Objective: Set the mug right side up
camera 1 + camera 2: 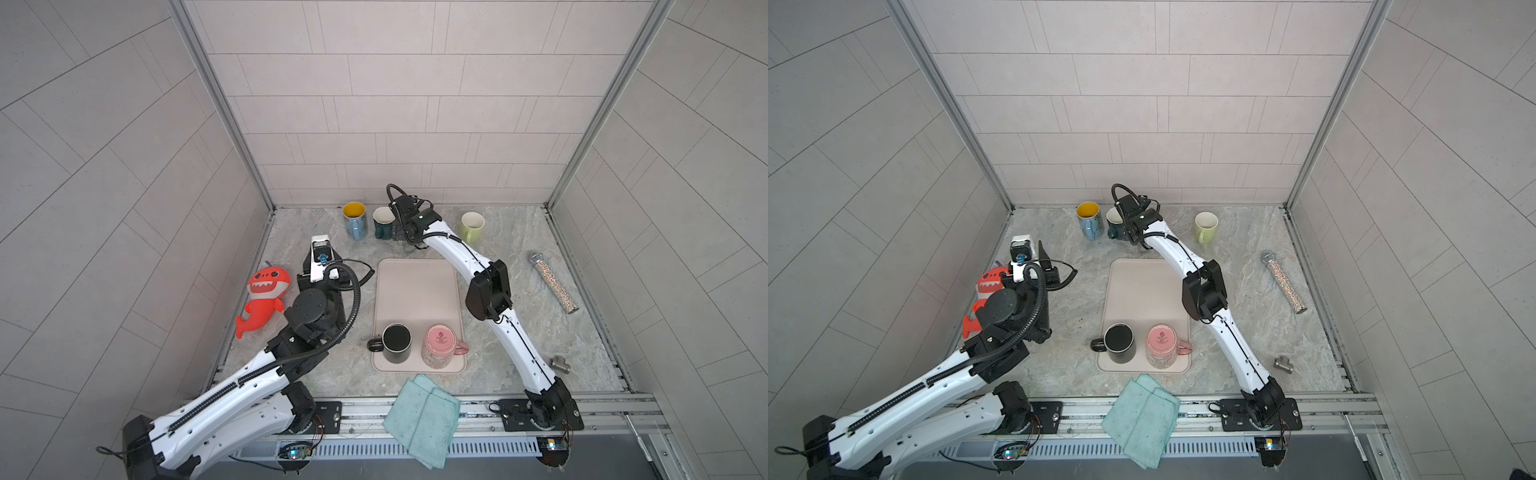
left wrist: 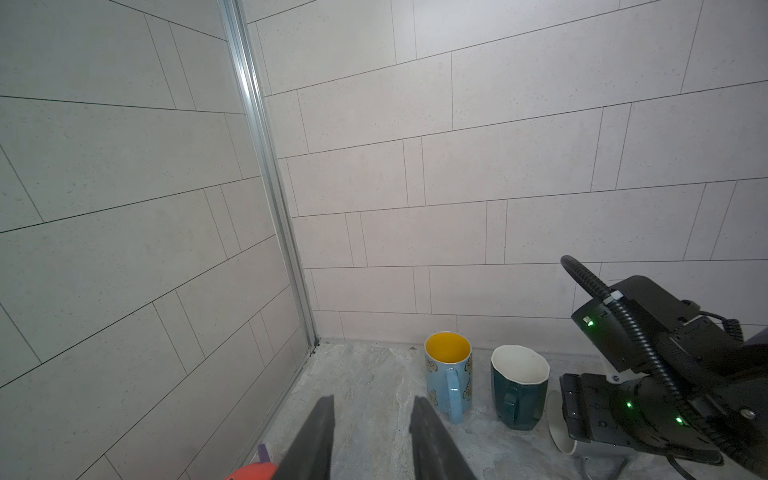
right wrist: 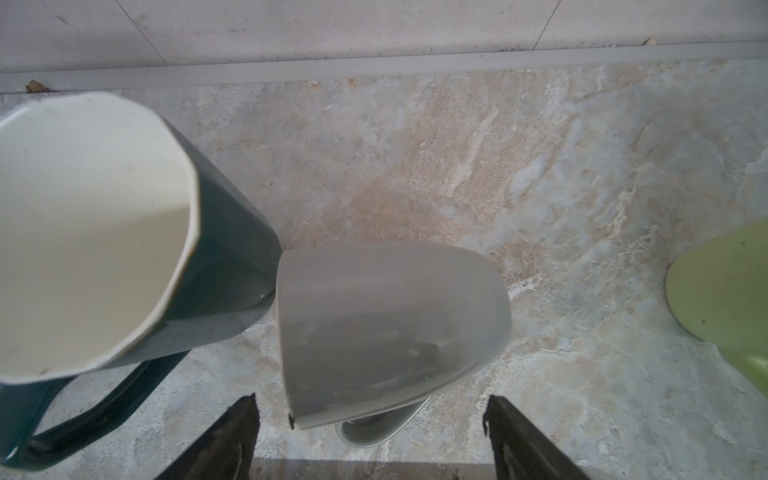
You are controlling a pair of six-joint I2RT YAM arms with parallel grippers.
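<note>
While the grey mug lies on its side at the back of the tabletop, mouth turned towards the dark teal mug and seemingly touching it, none of the turning is done yet. I reckon we're only at the approach. Right pincer hovers just over it, fingers spread wide, one to each side, gripping nothing. Left pincer sits well apart near the left wall, fingers partly apart and empty. What's left: close on the body, tip it onto its base, let go. It's glazed ceramic, smooth and glossy, tapering from a wide rim to a narrower foot, loop handle low against the marbled stone-look surface — slippery, I'd judge. The teal neighbour is faceted, cream inside. On the matte beige tray a pink mug sits bottom-up.
</note>
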